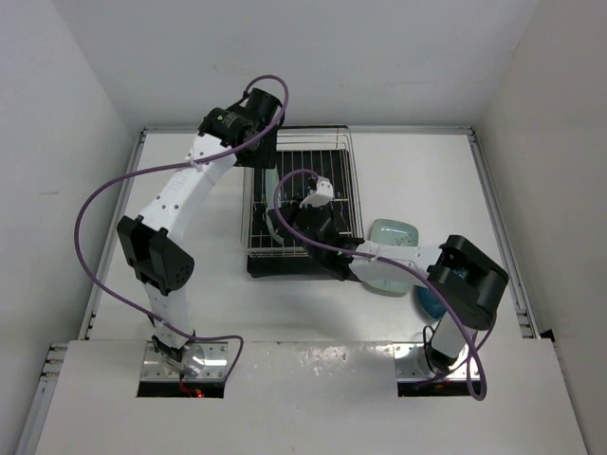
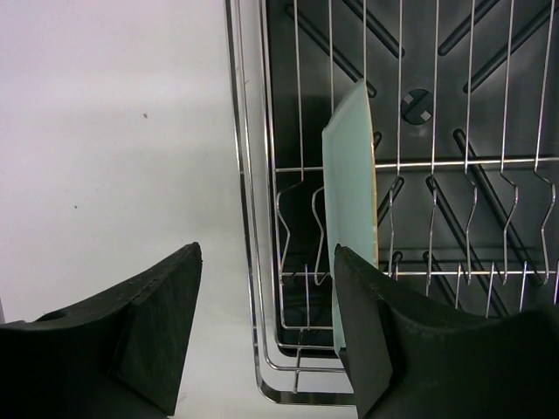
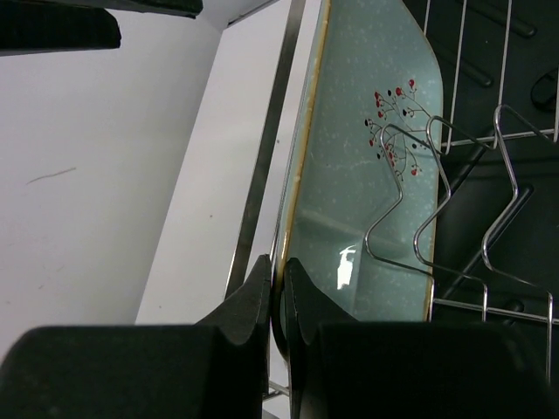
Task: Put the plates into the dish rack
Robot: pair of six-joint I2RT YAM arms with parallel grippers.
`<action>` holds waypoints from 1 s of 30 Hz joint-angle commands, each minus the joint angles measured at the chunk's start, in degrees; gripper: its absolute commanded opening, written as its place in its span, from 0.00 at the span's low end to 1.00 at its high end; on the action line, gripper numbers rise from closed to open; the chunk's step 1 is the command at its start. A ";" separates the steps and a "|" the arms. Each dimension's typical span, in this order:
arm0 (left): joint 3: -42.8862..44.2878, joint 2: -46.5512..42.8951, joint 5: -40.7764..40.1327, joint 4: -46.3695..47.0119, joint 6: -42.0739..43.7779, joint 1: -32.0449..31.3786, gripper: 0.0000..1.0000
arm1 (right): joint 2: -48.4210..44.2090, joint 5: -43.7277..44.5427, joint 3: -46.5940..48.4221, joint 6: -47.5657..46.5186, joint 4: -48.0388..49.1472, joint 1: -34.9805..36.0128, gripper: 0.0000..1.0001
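Note:
A pale mint-green plate [image 3: 367, 166] with a small red-berry print stands on edge in the left slots of the chrome dish rack [image 1: 327, 161]. My right gripper [image 3: 278, 292] is shut on the plate's near rim; in the top view it [image 1: 287, 226] is over the rack's front left. The same plate [image 2: 349, 175] shows edge-on in the left wrist view. My left gripper [image 2: 266, 297] is open and empty above the rack's left edge, one finger [image 2: 371, 340] close beside the plate. A second mint plate [image 1: 395, 237] lies flat right of the rack. The dark blue plate [image 1: 427, 303] is mostly hidden under my right arm.
The rack sits on a black base tray [image 1: 285, 267] in the middle of the white table. White walls close in the table on the left, back and right. Purple cables loop over both arms.

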 commanded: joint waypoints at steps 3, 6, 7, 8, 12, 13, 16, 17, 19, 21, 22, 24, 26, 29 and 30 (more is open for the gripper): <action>2.49 -2.28 -0.30 0.25 0.65 0.74 0.67 | -0.82 -0.61 1.89 -3.40 -0.48 -0.60 0.00; 2.49 -2.80 -0.91 0.25 0.65 0.74 0.67 | -0.29 -3.68 3.39 -5.76 -1.97 -1.74 0.00; 2.49 -2.81 -0.92 0.25 1.17 0.74 0.67 | -0.29 -3.86 4.61 -6.30 -3.19 -1.92 0.00; 2.49 -2.81 -0.92 0.25 1.18 1.35 0.67 | -0.29 -4.21 5.05 -7.26 -4.34 -1.66 0.00; 1.87 -2.81 -1.45 0.86 2.31 1.98 0.67 | -0.55 -5.09 6.20 -10.34 -5.67 -1.48 0.19; 1.35 -2.81 -1.45 0.87 3.10 1.98 0.67 | -0.47 -5.44 6.64 -11.65 -5.49 -1.48 0.23; 0.73 -3.33 -0.92 1.48 4.25 2.50 0.68 | -0.12 -5.71 9.18 -16.48 -7.94 -0.78 0.37; 0.12 -3.33 -0.92 1.48 4.25 2.50 0.68 | 0.15 -5.80 10.32 -17.20 -8.39 -0.43 0.43; 0.12 -3.33 -0.30 2.01 5.74 3.03 0.68 | 0.15 -5.97 10.86 -18.95 -9.79 -0.42 0.46; 0.12 -3.86 -0.30 2.01 5.75 3.03 0.69 | -0.20 -5.89 11.04 -19.14 -10.24 -0.25 0.47; -0.41 -3.86 -0.30 2.01 6.27 3.03 0.69 | -0.46 -5.89 10.95 -19.83 -10.32 -0.34 0.50; -0.41 -3.86 -0.30 2.01 6.88 3.03 0.69 | -1.34 -7.28 11.12 -21.59 -11.20 -0.25 0.59; -0.41 -3.86 0.22 2.01 7.67 3.55 0.69 | -2.65 -10.44 13.66 -25.62 -15.76 -0.34 0.69; 0.12 -4.39 1.89 2.53 10.40 4.35 0.74 | -6.08 -15.90 20.32 -29.85 -30.77 -0.51 0.91; 0.12 -5.08 2.59 2.54 12.41 5.31 0.77 | -7.05 -16.69 23.22 -30.21 -34.46 -1.03 0.97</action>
